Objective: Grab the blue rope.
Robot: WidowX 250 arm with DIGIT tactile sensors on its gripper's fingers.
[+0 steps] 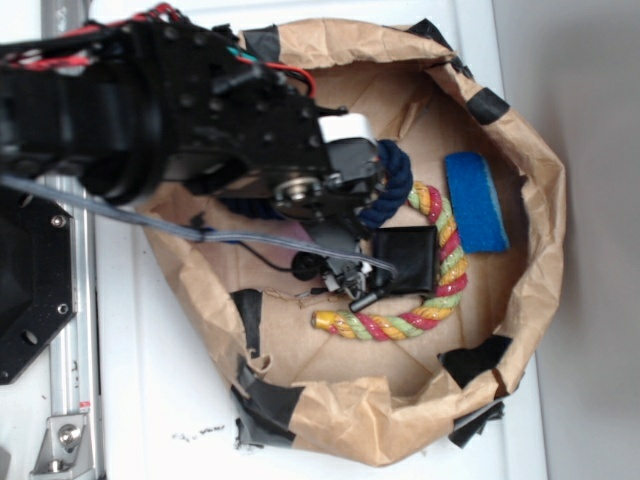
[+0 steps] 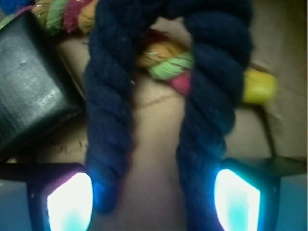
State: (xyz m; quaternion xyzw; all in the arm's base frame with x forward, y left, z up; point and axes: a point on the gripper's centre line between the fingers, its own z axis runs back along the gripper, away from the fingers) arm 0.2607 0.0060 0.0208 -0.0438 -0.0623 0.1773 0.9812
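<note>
Navy, thick and loosely twisted, the cotton blue rope (image 2: 108, 125) lies in the crumpled brown paper basin (image 1: 545, 190), mostly hidden beneath the black robot arm (image 1: 150, 110) in the exterior view. The wrist view shows two of its strands running down between the two fingers of the gripper (image 2: 153, 197); the jaws stand apart, one pale pad (image 2: 70, 202) outside each strand, nothing pinched yet. It looks soft, light and limp, so it should squash under the pads and droop; the doubled middle seems the best hold. Crowding it are the red-yellow-green twisted rope (image 1: 450, 275) passing under it, a black square block (image 1: 408, 258) just beside, and a bright blue sponge (image 1: 476, 203) farther off.
</note>
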